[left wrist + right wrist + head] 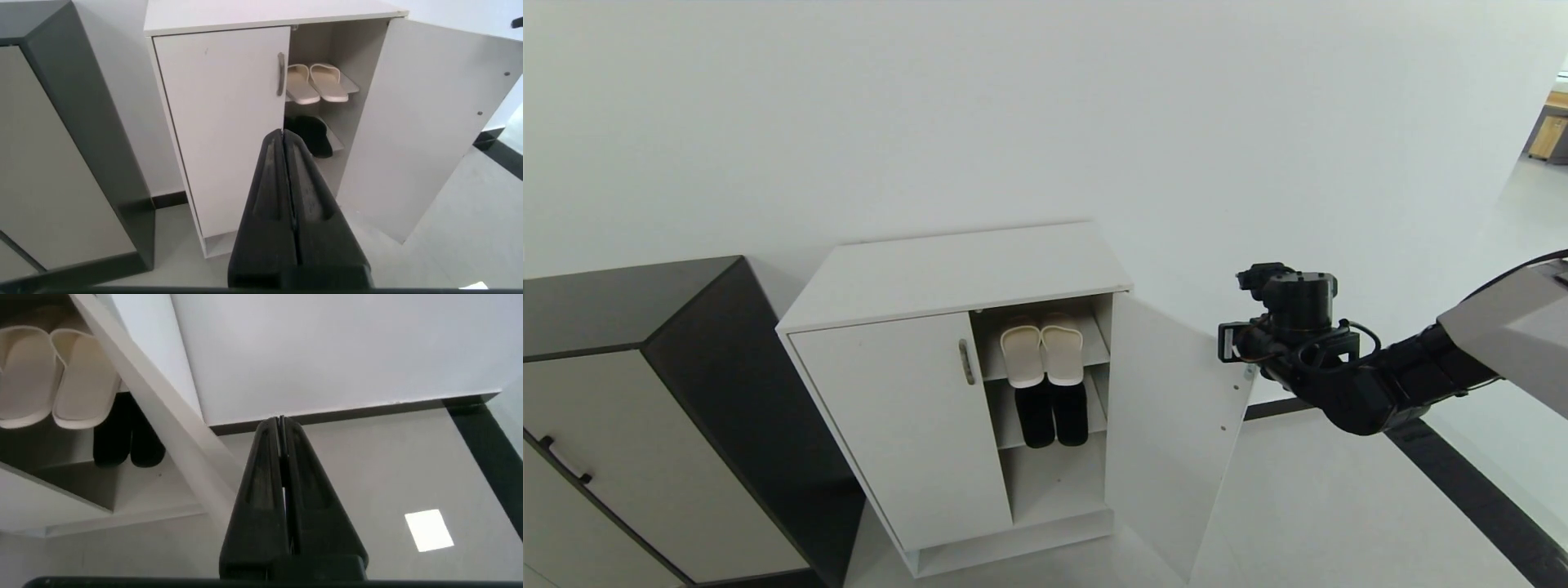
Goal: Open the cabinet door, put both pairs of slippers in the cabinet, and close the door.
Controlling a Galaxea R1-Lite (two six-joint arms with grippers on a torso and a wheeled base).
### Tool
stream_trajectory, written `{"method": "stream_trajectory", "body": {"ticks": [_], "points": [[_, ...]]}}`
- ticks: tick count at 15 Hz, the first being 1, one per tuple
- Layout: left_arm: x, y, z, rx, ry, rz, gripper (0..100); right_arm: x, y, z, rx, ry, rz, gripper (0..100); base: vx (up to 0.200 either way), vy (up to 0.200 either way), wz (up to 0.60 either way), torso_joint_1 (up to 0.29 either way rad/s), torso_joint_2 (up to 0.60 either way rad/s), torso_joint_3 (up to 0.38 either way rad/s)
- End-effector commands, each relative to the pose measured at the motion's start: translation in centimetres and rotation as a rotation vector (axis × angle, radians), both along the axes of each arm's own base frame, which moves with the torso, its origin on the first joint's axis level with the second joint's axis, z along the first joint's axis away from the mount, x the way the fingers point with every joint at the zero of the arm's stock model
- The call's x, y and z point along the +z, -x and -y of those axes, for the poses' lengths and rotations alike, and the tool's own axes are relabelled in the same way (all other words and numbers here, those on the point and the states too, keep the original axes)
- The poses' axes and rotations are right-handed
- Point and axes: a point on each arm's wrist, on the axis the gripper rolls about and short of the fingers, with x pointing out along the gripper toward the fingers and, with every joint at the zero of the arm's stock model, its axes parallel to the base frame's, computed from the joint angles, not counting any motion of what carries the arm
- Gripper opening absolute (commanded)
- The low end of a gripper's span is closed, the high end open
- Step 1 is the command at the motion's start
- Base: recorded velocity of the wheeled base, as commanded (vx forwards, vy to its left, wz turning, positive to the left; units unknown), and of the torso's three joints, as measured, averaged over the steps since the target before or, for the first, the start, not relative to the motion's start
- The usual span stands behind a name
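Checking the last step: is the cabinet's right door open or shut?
Open: the right door stands swung outward, exposing the white slippers and black slippers inside.

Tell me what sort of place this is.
Probably an indoor entryway or hallway, perhaps a mock-up: a white shoe cabinet holding white slippers and black slippers stands against a bare wall, beside a dark cabinet.

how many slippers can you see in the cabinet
4: a white pair sits directly above a black pair, both in the open right side of the cabinet. The shut left door may hide more.
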Motion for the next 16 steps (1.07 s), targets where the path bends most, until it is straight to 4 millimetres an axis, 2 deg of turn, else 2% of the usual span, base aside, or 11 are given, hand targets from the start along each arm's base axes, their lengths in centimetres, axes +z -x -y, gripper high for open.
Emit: {"method": "stream_trajectory", "body": {"ticks": [1,12,14,16], "points": [[0.0,0.0,0.0,-0.001,0.000,-0.001,0,-0.4,-0.1,0.0,-0.001,0.004,-0.010,0,0.000,0.000,0.00,0.000,0.00,0.000],[0.0,0.0,0.0,-0.001,-0.001,-0.001,0,-1.1,0.4,-0.5,0.015,0.014,-0.036,0,0.000,0.000,0.00,0.000,0.00,0.000],[0.0,0.0,0.0,-0.001,-0.001,-0.001,0,-1.2,0.9,-0.9,0.028,0.017,-0.045,0,0.000,0.000,0.00,0.000,0.00,0.000],[0.0,0.0,0.0,-0.001,-0.001,-0.001,0,-1.0,2.3,-2.2,0.071,0.022,-0.051,0,0.000,0.000,0.00,0.000,0.00,0.000]]}}
